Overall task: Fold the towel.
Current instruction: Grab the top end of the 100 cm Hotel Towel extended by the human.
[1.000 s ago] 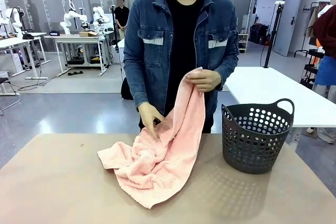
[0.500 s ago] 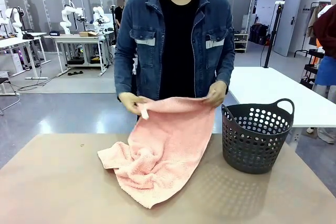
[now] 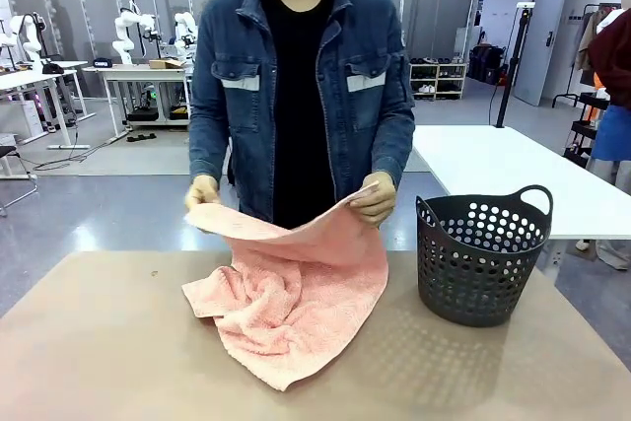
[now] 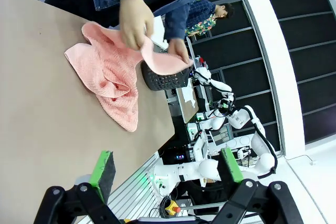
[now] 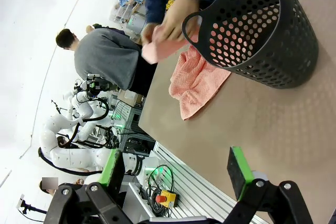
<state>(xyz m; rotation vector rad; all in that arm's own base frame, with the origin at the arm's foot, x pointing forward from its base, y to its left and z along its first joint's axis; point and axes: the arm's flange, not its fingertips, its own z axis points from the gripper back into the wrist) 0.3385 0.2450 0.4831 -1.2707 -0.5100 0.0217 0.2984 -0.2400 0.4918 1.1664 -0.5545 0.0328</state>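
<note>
The salmon-pink towel (image 3: 296, 293) lies partly bunched on the brown table (image 3: 99, 342), near its far edge. A person in a denim jacket holds its upper edge stretched between both hands (image 3: 375, 199), lifted off the table. The towel (image 4: 113, 74) appears far off in the left wrist view, and the towel (image 5: 197, 80) lies beside the basket in the right wrist view. My left gripper (image 4: 165, 167) is open, well away from the towel, with nothing between its green pads. My right gripper (image 5: 176, 169) is open too, hanging near the table's edge.
A dark perforated basket (image 3: 481, 255) with a handle stands on the table right of the towel; the basket (image 5: 262, 35) looms large in the right wrist view. Bare tabletop stretches in front of the towel. White tables and other equipment stand behind the person.
The person has moved from gripping the towel bunched near one corner to holding its top edge spread wide between both hands, and has shifted a little to the left.
</note>
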